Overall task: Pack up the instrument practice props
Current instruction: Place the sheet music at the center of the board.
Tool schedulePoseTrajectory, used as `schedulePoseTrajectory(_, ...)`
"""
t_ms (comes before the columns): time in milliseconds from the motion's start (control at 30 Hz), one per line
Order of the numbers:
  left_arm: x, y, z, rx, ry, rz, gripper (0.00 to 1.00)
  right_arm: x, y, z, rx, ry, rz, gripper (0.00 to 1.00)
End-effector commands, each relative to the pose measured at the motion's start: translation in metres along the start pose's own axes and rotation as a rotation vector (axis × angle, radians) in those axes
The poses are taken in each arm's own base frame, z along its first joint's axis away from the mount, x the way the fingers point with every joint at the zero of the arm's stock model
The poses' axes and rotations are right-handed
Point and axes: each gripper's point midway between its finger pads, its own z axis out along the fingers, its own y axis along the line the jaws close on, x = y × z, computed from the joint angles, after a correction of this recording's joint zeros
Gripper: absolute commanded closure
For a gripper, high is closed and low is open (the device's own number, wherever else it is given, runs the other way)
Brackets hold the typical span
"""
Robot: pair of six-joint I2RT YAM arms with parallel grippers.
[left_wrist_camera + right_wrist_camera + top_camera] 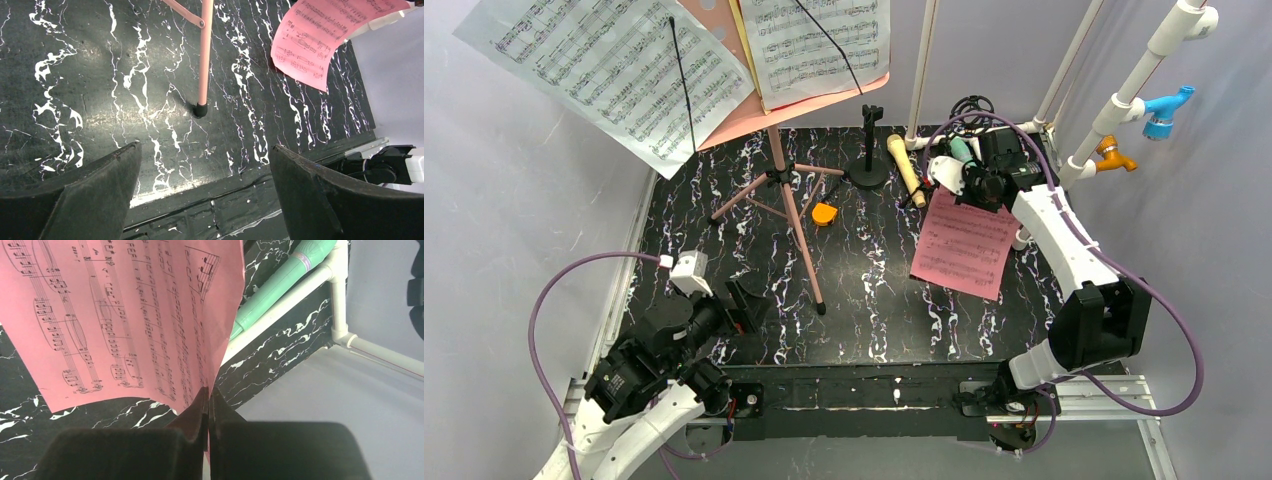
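My right gripper (959, 190) (207, 391) is shut on the edge of a pink music sheet (965, 243) (125, 315), which hangs onto the black marbled table at the back right; the sheet also shows in the left wrist view (320, 40). A teal microphone (961, 150) (280, 280) lies just behind it, against the white pipe. A beige microphone (906, 170) lies to its left. The pink perforated board (712, 12) on pink tripod legs (794, 220) (205, 50) holds white sheets (614, 70) at the back left. My left gripper (746, 300) (205, 146) is open and empty near the front left.
A black microphone stand (870, 150) stands to the right of the tripod, and a small orange object (824, 214) lies beside it. A white pipe frame (1124, 90) with blue (1169, 110) and orange (1114, 155) fittings rises at the back right. The table's front edge (210, 200) lies under my left gripper.
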Motion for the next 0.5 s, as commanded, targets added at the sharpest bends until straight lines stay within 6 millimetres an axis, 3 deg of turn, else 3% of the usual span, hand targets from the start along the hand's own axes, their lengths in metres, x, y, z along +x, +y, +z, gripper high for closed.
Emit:
schedulePoseTrajectory(0, -0.012, 0.005, -0.009, -0.025, -0.041, 0.020, 0.02, -0.016, -0.024, -0.008, 0.072, -0.063, -0.022, 0.99)
schedulePoseTrajectory(267, -0.012, 0.007, -0.010, -0.033, -0.044, 0.026, 0.02, -0.015, -0.042, -0.008, 0.147, -0.039, -0.062, 0.99)
schedulePoseTrajectory(467, -0.011, 0.009, -0.011, -0.038, -0.048, 0.029, 0.02, -0.004, -0.042, 0.003, 0.161, 0.007, -0.060, 0.99)
